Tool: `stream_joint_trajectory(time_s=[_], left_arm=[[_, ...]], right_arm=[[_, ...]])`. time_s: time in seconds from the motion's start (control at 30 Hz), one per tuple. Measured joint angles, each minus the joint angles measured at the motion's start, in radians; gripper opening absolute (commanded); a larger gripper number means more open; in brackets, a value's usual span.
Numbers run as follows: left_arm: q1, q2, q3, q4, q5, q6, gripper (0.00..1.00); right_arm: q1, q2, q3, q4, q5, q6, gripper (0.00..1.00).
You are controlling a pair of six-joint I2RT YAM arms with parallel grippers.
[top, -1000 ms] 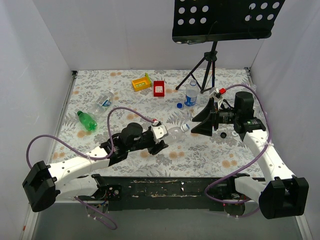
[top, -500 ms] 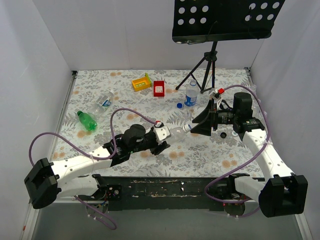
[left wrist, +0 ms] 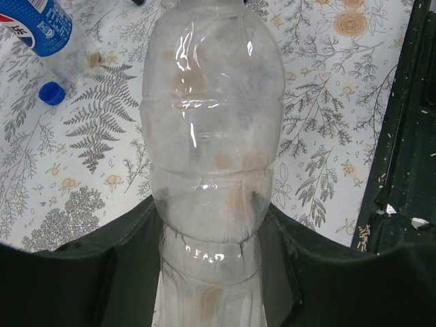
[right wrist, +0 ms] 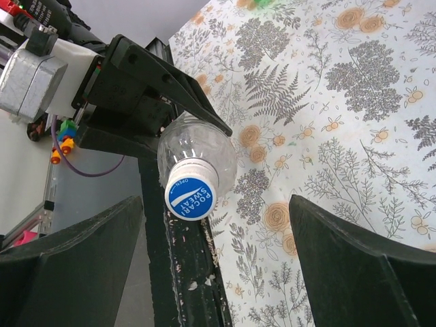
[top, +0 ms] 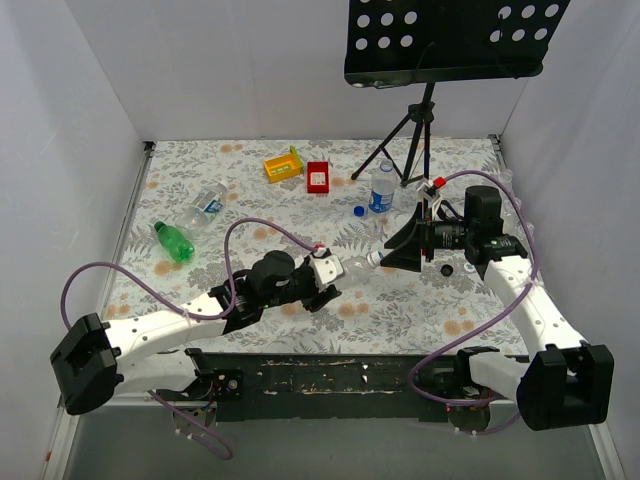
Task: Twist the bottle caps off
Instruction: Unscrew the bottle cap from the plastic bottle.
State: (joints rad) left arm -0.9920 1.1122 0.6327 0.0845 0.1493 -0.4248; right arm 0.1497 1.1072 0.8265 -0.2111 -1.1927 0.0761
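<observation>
A clear bottle (top: 350, 266) is held level above the table by my left gripper (top: 325, 276), which is shut on its lower body (left wrist: 211, 122). Its neck points right. The blue-topped white bottle cap (right wrist: 191, 197) is still on the neck and faces my right gripper (top: 403, 246). That gripper stands open, its two black fingers (right wrist: 354, 259) wide on either side, and the cap sits just in front of the gap, touching neither. In the left wrist view the black jaws press the bottle's waist from both sides.
A blue-labelled bottle (top: 381, 188) stands at the back with a loose blue cap (top: 359, 211) beside it. A green bottle (top: 173, 241) and a clear bottle (top: 205, 203) lie at the left. Yellow box (top: 283, 165), red box (top: 318, 177) and a tripod stand (top: 415, 130) are at the back.
My left arm has carried the bottle a little to the right, bringing its cap nearer the right gripper's open fingers. The right arm has barely shifted.
</observation>
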Motion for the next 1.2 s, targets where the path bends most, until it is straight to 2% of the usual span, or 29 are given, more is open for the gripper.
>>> stream_joint_trajectory(time_s=[0.57, 0.87, 1.0, 1.03, 1.13, 1.2], left_arm=[[-0.022, 0.020, 0.000, 0.006, -0.039, 0.026, 0.15], [-0.034, 0.030, 0.000, 0.006, -0.058, 0.036, 0.15], [-0.037, 0.032, 0.000, 0.006, -0.064, 0.037, 0.15], [-0.037, 0.034, 0.000, 0.006, -0.064, 0.037, 0.15], [-0.039, 0.044, 0.000, 0.005, -0.066, 0.040, 0.15], [-0.039, 0.047, 0.000, 0.002, -0.069, 0.040, 0.15]], right_arm=[[0.002, 0.043, 0.013, -0.080, 0.024, -0.003, 0.96], [0.041, 0.064, 0.031, -0.104, 0.058, -0.004, 0.95], [0.056, 0.072, 0.037, -0.113, 0.069, -0.005, 0.83], [0.060, 0.074, 0.040, -0.117, 0.071, -0.007, 0.77], [0.067, 0.077, 0.049, -0.129, 0.074, -0.021, 0.43], [0.069, 0.077, 0.051, -0.131, 0.072, -0.032, 0.33]])
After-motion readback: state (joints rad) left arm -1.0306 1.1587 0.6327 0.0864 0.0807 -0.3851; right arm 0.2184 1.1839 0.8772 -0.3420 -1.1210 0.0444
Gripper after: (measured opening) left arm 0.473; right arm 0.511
